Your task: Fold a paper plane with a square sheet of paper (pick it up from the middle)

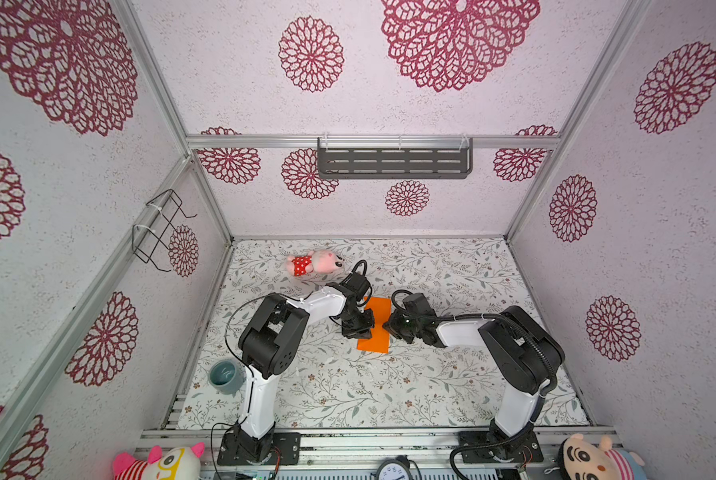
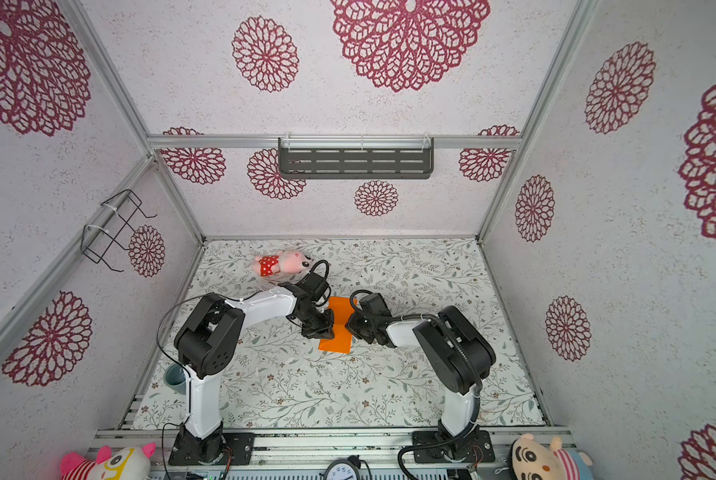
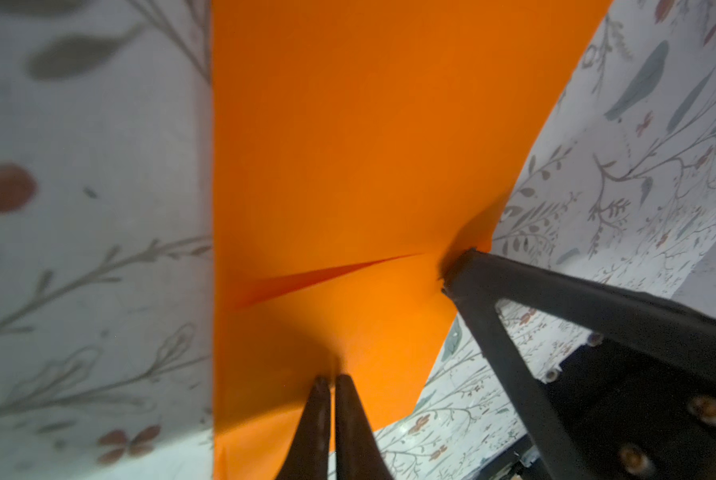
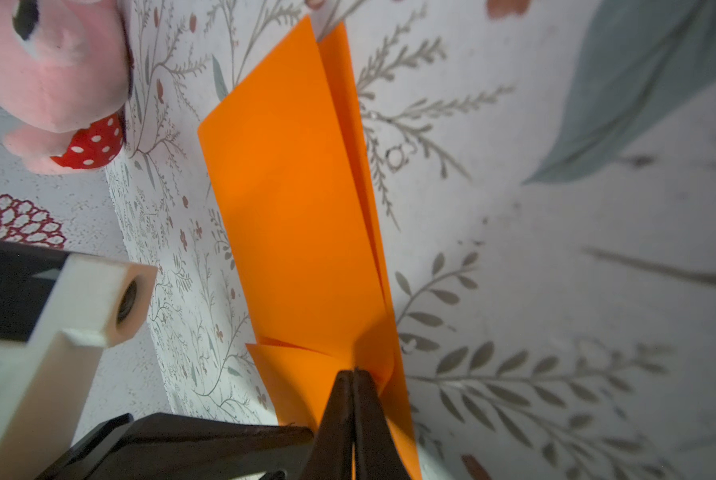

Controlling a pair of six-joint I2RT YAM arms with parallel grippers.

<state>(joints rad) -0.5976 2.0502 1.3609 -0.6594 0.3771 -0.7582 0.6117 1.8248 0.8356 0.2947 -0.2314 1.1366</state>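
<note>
Left pincer (image 3: 329, 380) and right pincer (image 4: 353, 372), both pressed together, work on the orange paper (image 1: 373, 345): the right pinches an edge, the left presses on top.

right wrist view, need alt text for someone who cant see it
The right gripper, jaws shut, pinches one end of a folded orange paper whose two layers stretch away over a floral tablecloth. A pink plush toy in red dotted shorts lies beyond the paper, off to one side.
</note>
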